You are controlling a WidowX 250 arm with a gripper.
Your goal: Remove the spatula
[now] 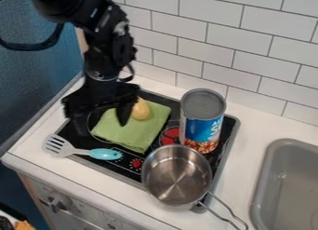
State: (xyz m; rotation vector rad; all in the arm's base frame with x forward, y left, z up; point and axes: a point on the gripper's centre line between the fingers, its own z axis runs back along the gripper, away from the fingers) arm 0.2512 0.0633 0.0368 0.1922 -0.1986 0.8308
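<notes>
The spatula [79,151] lies across the front left edge of the black stovetop. Its slotted grey-white head rests over the white counter at the left, and its turquoise handle points right onto the stove. My gripper [102,127] hangs above the stove's left part, behind and above the spatula. Its fingers are spread wide with nothing held between them, one over the left edge of the stove and the other over the green cloth.
The green cloth [131,134] lies on the stove [231,139] with a yellowish rounded item [140,110] on it, close to the right finger. A tall can [202,117] stands right of it. A metal pot [176,175] sits in front, handle towards the grey sink [268,165].
</notes>
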